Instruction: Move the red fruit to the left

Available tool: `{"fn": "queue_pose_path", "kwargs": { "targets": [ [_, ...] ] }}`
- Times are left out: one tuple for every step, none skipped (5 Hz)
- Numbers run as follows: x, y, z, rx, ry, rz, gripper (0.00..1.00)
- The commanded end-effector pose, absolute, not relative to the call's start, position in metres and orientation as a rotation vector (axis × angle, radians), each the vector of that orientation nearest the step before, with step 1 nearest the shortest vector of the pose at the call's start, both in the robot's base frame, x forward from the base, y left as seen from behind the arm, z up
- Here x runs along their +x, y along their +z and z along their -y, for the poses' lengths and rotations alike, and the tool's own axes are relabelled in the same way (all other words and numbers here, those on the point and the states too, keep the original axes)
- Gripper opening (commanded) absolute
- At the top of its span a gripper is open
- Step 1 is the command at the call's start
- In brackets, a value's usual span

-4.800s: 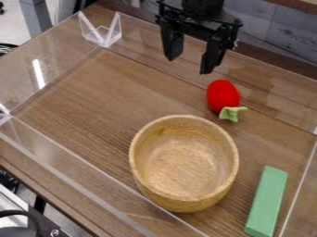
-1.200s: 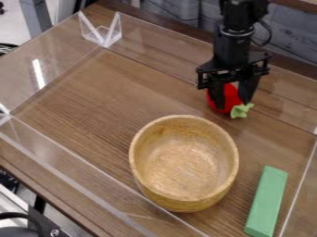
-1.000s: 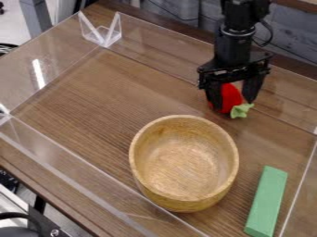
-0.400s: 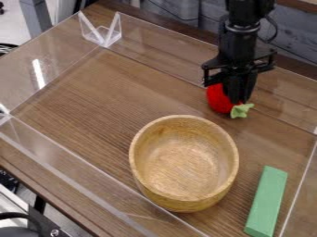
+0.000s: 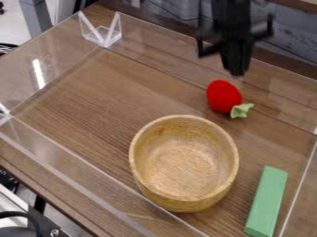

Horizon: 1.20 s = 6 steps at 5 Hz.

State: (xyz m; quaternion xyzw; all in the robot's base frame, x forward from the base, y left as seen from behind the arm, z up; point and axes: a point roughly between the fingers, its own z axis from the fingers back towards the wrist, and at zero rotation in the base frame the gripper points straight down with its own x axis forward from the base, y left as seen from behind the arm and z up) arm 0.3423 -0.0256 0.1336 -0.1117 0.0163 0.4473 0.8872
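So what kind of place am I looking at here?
Probably a robot test table: a black mechanical arm hangs over a brown wooden tabletop holding a round tan bowl and a red toy fruit.

Claw (image 5: 231, 57) was a dark blur at the top; couldn't separate its fingertips. Arm (image 5: 242, 13) above it ran out of frame at the top edge, and together they covered part of the counter (image 5: 99, 111) behind. Counter itself got cropped at the right and bottom. Dark cables (image 5: 28, 218) lower left were cut by the left edge. Clear item (image 5: 4, 113) on that same edge: partly out of frame, too faint to identify.
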Motion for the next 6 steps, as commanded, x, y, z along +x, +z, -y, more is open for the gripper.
{"fn": "queue_pose_path", "kwargs": {
  "targets": [
    [0.341,0.175,0.018,-0.293,0.934,0.039,0.0],
    [0.339,0.163,0.024,-0.264,0.951,0.033,0.0],
    [0.333,0.15,0.033,-0.231,0.972,0.022,0.0],
    [0.332,0.137,0.039,-0.202,0.987,0.018,1.0],
    [0.329,0.13,0.039,-0.186,0.997,0.014,1.0],
    [0.328,0.118,0.04,-0.166,1.001,0.009,1.0]
  ]
}}
